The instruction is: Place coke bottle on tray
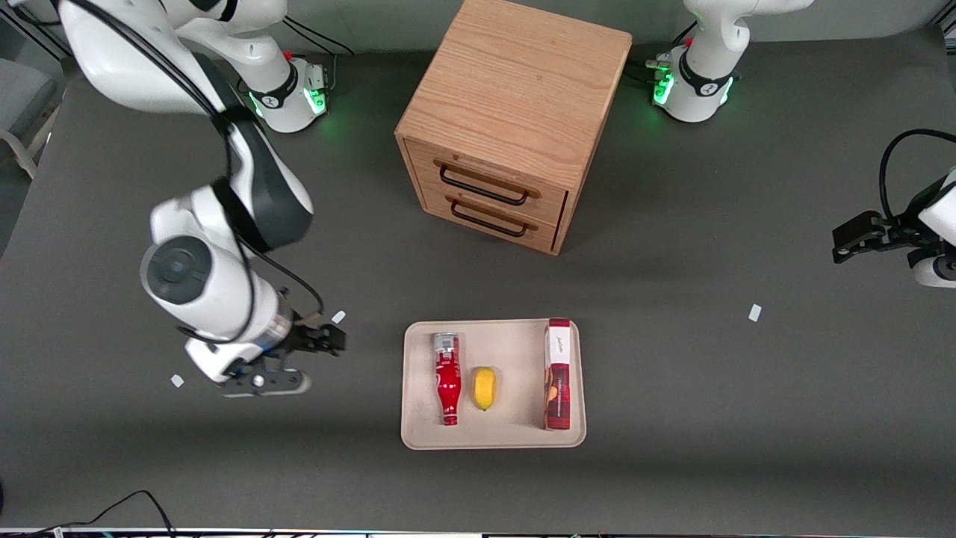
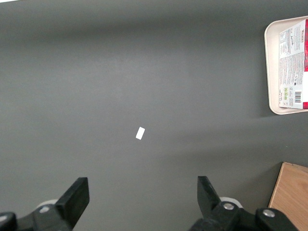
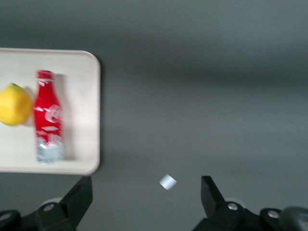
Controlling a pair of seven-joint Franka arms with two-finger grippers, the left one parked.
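The coke bottle (image 1: 447,377) lies flat on the beige tray (image 1: 493,437), near the tray's edge toward the working arm's end, with its red cap pointing to the front camera. Nothing holds it. It also shows in the right wrist view (image 3: 47,118), lying on the tray (image 3: 91,96). My gripper (image 1: 326,341) hovers over the bare table beside the tray, toward the working arm's end, well apart from the bottle. In the right wrist view my gripper (image 3: 145,188) is open wide and empty, with only grey table between the fingers.
A lemon (image 1: 485,388) and a red-and-white box (image 1: 558,373) lie on the tray beside the bottle. A wooden drawer cabinet (image 1: 508,127) stands farther from the front camera than the tray. Small white tape bits (image 1: 754,312) (image 3: 168,182) lie on the grey table.
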